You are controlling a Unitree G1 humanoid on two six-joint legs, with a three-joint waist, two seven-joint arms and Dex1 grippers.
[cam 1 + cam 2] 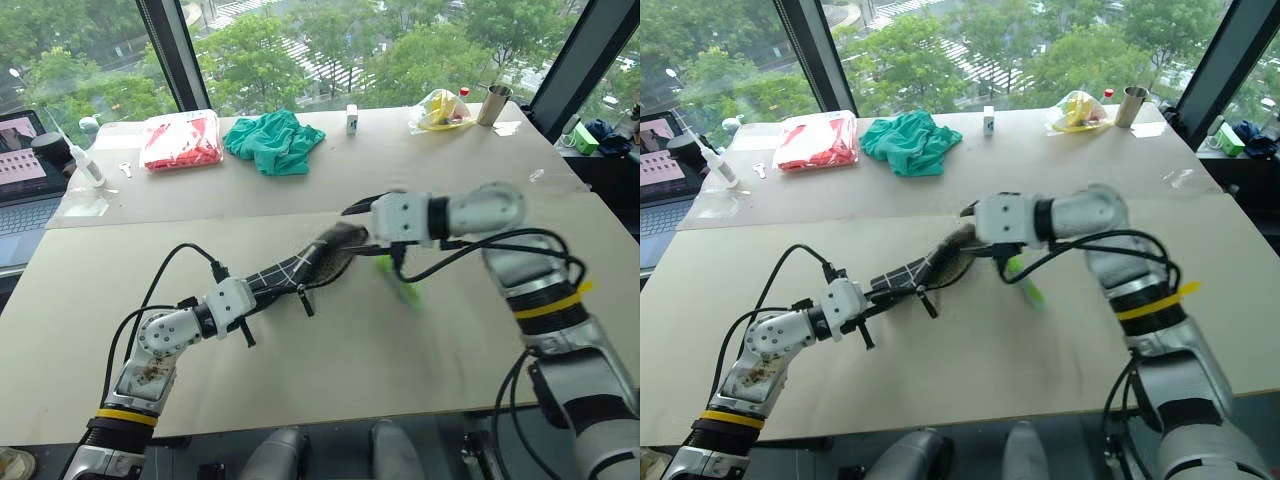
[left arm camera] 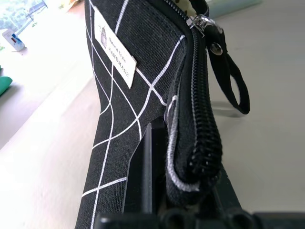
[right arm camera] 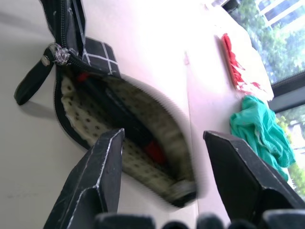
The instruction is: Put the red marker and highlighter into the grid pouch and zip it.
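The grid pouch (image 1: pixel 322 257) is lifted off the table at a slant, and my left gripper (image 1: pixel 265 279) is shut on its lower end (image 2: pixel 124 95). Its zipper is open at the far end, with the pull strap (image 2: pixel 233 81) hanging down. The red marker (image 3: pixel 155 151) lies inside the dotted lining. My right gripper (image 1: pixel 358 222) hovers open just over the pouch mouth (image 3: pixel 86 119) with nothing between its fingers (image 3: pixel 102 171). The highlighter (image 1: pixel 399 282) shows as a blurred green streak below the right gripper, beside the mouth. I cannot tell whether it rests on the table.
Along the far side of the table (image 1: pixel 330 370) are a red packet (image 1: pixel 182 140), a green cloth (image 1: pixel 275 140), a small white box (image 1: pixel 352 118), a yellow bag (image 1: pixel 440 110) and a metal cup (image 1: pixel 492 103). A laptop (image 1: pixel 20 170) and a bottle (image 1: pixel 85 160) stand at the far left.
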